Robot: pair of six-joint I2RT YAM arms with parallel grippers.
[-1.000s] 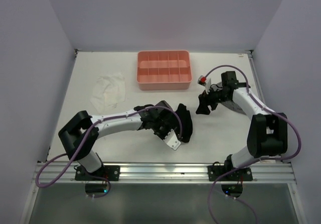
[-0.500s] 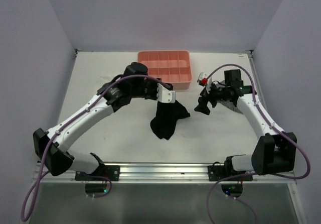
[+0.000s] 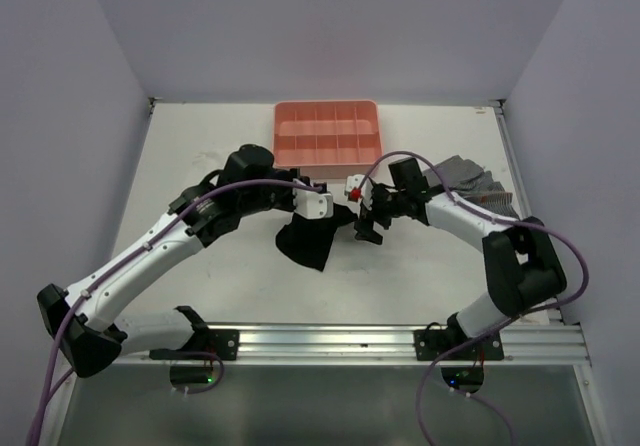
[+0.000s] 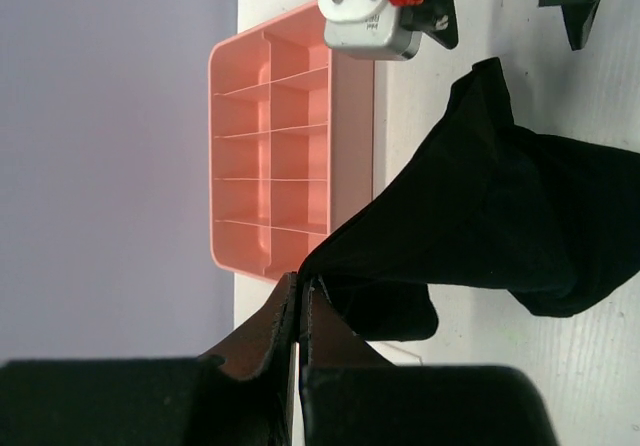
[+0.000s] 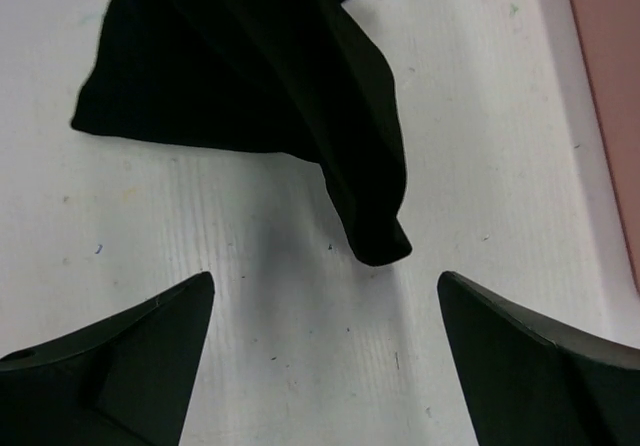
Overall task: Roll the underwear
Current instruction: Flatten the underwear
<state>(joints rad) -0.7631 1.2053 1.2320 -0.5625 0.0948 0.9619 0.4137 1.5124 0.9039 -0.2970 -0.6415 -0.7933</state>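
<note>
Because the underwear point(image 3: 308, 244) hangs limp and light from the left gripper point(image 4: 300, 301), which is clenched on one edge, its free corner hanging above the bench point(image 3: 190, 146) just ahead of the released, empty right gripper point(image 5: 322, 281) is the likely second hold.

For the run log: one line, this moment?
left end effector: shut on underwear | right end effector: open, near its loose corner | unrolled

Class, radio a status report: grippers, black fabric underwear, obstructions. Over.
Left gripper shut on black fabric underwear, hanging. Right gripper open, near its loose corner. Pink compartmented plastic tray close behind.
</note>
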